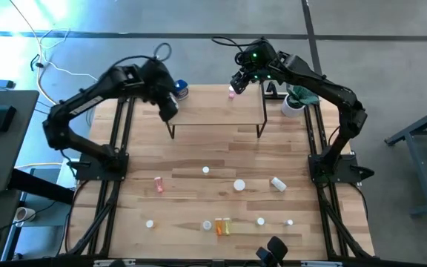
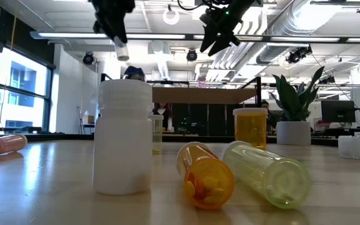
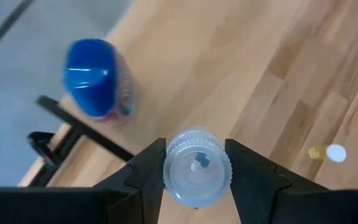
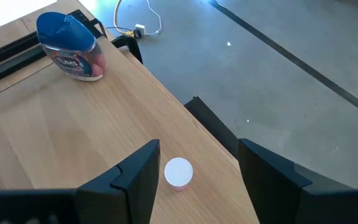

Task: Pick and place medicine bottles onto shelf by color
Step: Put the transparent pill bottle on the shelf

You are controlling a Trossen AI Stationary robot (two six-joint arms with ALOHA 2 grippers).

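My left gripper [image 1: 167,111] hangs over the left end of the shelf [image 1: 217,115], shut on a small clear bottle with a ribbed white cap [image 3: 196,168]. The blue-topped bottle [image 1: 180,90] stands on the shelf's far left corner. My right gripper [image 1: 236,83] is open above the shelf's far edge. A small pink bottle with a white cap [image 4: 179,172] stands on the shelf below and between its fingers, untouched. Several other medicine bottles lie or stand on the table's near half, among them a pink one [image 1: 159,183] and an orange one [image 1: 223,225]. My left gripper pinches the small bottle by two opposite sides of its ribbed top [image 3: 166,171] between its two fingers. The fingers slant down from above. The bottle [image 2: 122,49] hangs below the fingertips, lifted clear of the shelf and the table.
A potted plant [image 1: 296,100] stands by the shelf's right end. In the low view a white bottle [image 2: 124,140] stands close by. Beside it lie an orange bottle [image 2: 205,178] and a yellow-green bottle [image 2: 267,172]. The shelf's middle [image 1: 213,119] is bare wood.
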